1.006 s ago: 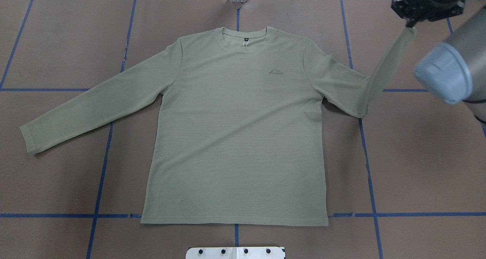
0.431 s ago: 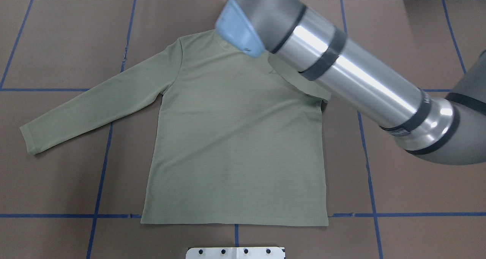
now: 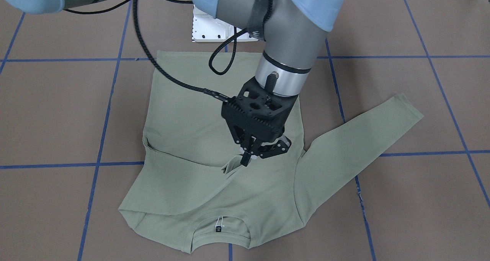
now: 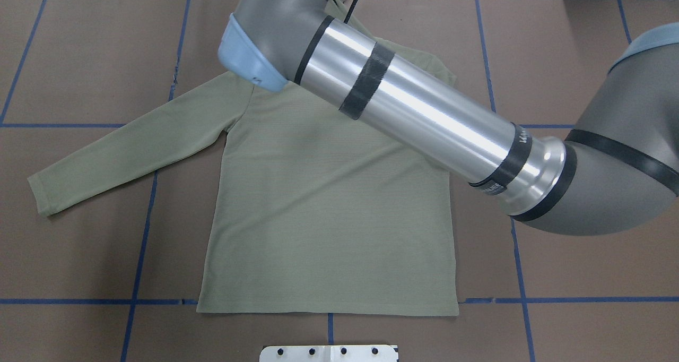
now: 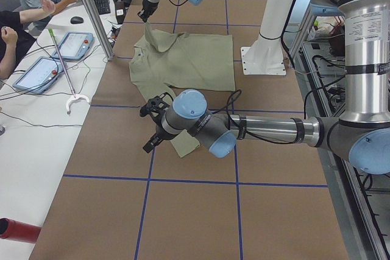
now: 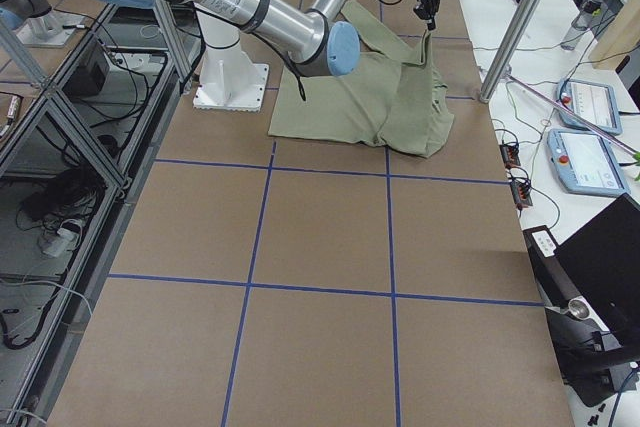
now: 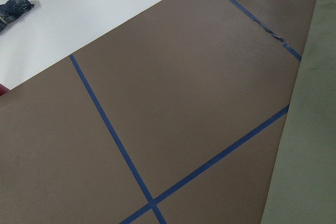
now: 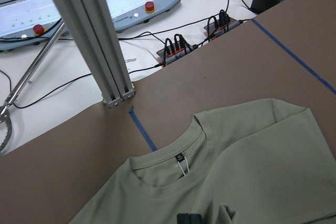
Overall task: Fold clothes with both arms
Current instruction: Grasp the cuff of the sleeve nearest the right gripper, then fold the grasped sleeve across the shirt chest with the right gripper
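Shirt [image 4: 329, 234] lies flat, front up, mid-way across the brown desk [image 4: 79, 59], with one sleeve [image 3: 183, 184] folded over its chest. Right hand [image 3: 248, 159] is clamped on that sleeve's cuff, high above the chest. Left hand [image 5: 152, 132] hovers beside the other cuff; I cannot tell whether its fingers are apart or together.

Brown table [image 4: 79, 256] w/ green shirt [image 4: 329, 218]

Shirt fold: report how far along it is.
Done: nothing lies finished yet. In hand: the right gripper pinches the cuff of the right-side sleeve, which is drawn across the chest of the shirt and held above it. Left: laying that sleeve down, folding the other sleeve, which lies spread out flat, and folding up the body from the hem.
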You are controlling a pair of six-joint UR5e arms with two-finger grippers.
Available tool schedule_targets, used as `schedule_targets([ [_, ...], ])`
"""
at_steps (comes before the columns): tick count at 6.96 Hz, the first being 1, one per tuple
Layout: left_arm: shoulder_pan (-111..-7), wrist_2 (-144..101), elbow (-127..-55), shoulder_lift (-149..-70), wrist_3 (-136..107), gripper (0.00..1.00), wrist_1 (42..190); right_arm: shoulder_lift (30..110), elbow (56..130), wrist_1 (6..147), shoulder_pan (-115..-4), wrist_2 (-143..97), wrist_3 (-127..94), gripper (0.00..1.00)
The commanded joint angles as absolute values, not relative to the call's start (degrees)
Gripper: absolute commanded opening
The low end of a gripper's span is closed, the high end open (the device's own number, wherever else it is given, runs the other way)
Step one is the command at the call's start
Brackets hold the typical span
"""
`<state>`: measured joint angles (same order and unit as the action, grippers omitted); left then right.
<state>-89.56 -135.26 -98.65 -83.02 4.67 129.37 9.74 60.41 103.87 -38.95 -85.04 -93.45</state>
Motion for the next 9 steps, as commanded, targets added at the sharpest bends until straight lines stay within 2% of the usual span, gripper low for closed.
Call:
schedule_targets([
  [1,-89.56,-135.26,-97.82,-83.06,4.66,1.00,129.73,9.66,59.85,102.30,-32.98,-80.87,-93.79,0.00],
  [5,-89.56,-135.26,-97.39,-83.14,4.66,1.00,129.90,9.67,59.42,100.48,-30.06,-78.84,-90.00,0.00],
  [6,-89.56,-135.26,-97.30,-83.14,4.66,1.00,129.90,9.67,58.54,96.63,-30.41,-78.23,-90.26,0.68],
  [7,-89.47,-135.26,-97.38,-83.14,4.66,1.00,129.99,9.32,58.19,95.20,-31.11,-77.96,-91.66,0.99],
  [9,-89.56,-135.26,-97.38,-83.14,4.75,1.00,130.17,8.70,57.92,95.01,-32.95,-78.83,-91.15,0.99],
])
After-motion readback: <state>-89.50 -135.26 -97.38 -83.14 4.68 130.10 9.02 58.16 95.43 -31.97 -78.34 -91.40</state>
